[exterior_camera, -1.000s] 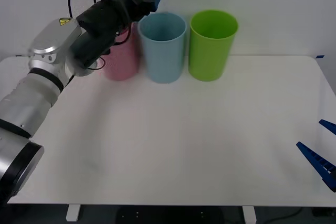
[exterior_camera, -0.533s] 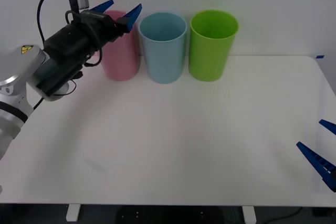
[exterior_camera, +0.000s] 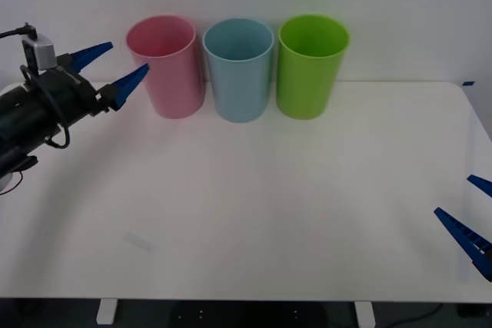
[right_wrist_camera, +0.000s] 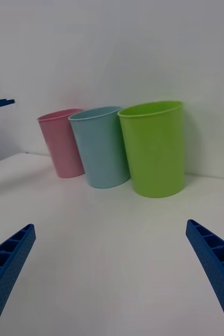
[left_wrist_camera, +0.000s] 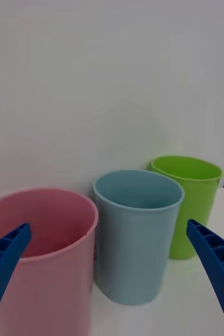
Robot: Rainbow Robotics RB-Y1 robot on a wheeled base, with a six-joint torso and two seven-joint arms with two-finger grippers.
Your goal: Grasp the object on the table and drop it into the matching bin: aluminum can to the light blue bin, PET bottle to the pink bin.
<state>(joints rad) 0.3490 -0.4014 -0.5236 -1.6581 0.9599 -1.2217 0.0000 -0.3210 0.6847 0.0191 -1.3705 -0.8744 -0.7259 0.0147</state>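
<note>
bins: three, pink bin (exterior_camera: 164, 65), light blue bin (exterior_camera: 239, 68), lime green bin (exterior_camera: 310, 64) | my left gripper (exterior_camera: 109, 67) spread apart left of pink | my right gripper (exterior_camera: 470, 217) spread apart, near right

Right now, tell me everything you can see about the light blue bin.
The light blue bin is a tall, cup-shaped container of smooth, matte plastic, tapering toward its base, with a thin round rim and an open top. It stands upright at the far edge of the table, in the middle of a row: the pink bin on the robot's left, the green bin on its right, all close together. What shows of its inside looks bare; the bottom is hidden. Neither gripper touches it.
</note>
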